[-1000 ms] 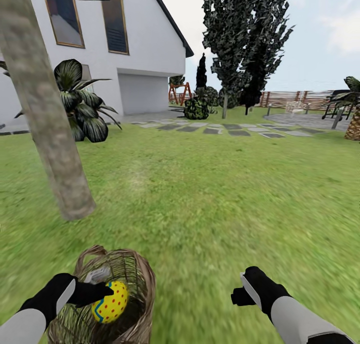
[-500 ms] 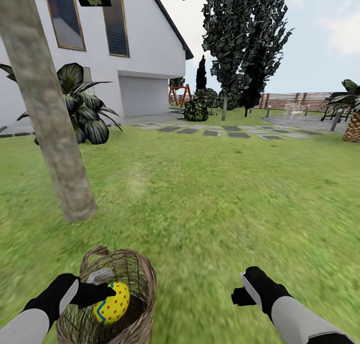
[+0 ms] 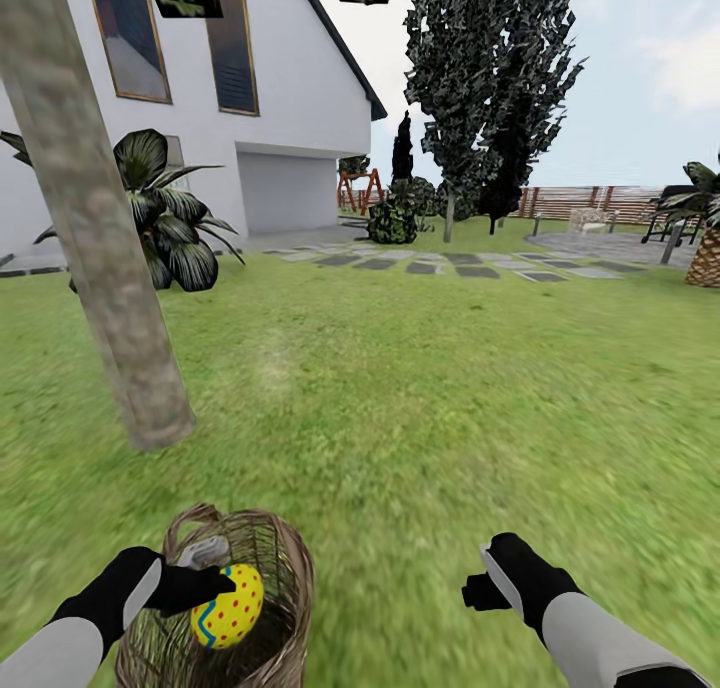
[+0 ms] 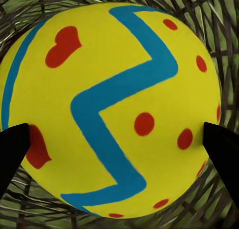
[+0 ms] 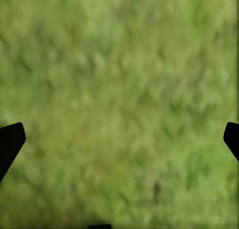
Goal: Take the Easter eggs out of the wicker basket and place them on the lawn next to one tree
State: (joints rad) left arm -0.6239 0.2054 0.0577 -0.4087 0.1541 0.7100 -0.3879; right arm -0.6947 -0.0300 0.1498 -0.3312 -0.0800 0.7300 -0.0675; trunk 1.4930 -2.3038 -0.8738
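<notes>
While the left gripper (image 3: pixel 222 590) holds one Easter egg (image 3: pixel 227 606) just above the mouth of the wicker basket (image 3: pixel 270 568), its jaws are clenched on the egg's sides; in the left wrist view the egg (image 4: pixel 112 112) sits betw. the two dark fingertips (image 4: pixel 14 149) w/ basket weave behind it. Egg is yellow w/ red dots and a blue zigzag. Basket stands on the lawn (image 3: pixel 450 388) at the near left, close to the tree (image 3: pixel 95 228), whose bare trunk rises just beyond it. Right gripper (image 3: pixel 478 590) hangs over bare grass, well apart from the basket, jaws released and spread wide, nothing betw. them; right wrist view shows grass (image 5: pixel 119 104) only betw. the tips. White house (image 3: pixel 290 98) and dark cypress (image 3: pixel 490 78) stand far back.
</notes>
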